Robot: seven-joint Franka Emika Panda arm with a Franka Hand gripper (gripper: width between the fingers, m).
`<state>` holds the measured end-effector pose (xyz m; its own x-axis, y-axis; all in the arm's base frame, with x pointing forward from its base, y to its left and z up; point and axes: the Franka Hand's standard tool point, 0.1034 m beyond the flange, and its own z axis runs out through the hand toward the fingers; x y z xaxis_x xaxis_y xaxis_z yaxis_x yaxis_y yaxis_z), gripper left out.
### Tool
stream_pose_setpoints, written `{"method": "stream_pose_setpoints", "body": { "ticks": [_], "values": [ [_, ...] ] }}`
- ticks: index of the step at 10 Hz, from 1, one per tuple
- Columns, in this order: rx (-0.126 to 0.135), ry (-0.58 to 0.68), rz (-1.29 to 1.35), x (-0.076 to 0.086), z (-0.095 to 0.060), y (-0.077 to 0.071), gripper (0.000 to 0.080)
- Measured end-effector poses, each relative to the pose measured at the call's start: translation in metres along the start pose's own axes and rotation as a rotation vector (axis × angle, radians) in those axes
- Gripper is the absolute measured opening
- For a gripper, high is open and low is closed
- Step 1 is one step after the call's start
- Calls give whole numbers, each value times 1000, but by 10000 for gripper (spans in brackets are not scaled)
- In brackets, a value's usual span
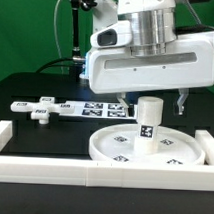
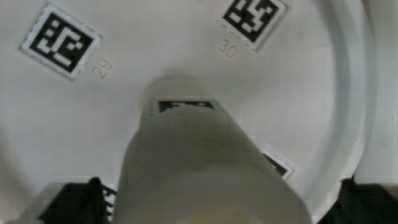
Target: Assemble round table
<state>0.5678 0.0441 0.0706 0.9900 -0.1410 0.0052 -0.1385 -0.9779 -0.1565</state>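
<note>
The large rimmed round disc (image 1: 144,148) lies flat on the black desk (image 1: 44,133), just behind the white border rail (image 1: 93,177). The short cylindrical leg (image 1: 148,119) stands upright at the disc's middle, one tag facing outward. Directly above the disc hangs the end effector (image 1: 153,102), its dark fingers (image 1: 181,101) spread to either side of the leg's top, clear of it and pinching nothing. The cross-shaped base piece (image 1: 43,110) lies on the desk apart from the disc, towards the exterior view's left. The marker board (image 1: 100,108) sits just behind the disc.
</note>
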Motion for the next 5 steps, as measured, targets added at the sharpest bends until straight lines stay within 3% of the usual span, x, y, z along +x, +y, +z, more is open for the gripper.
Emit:
{"method": "stream_pose_setpoints", "body": {
  "ticks": [3, 5],
  "values": [
    [-53, -1, -309, 1, -1, -8, 648],
    [-54, -4, -421, 1, -1, -3, 648]
  ]
}}
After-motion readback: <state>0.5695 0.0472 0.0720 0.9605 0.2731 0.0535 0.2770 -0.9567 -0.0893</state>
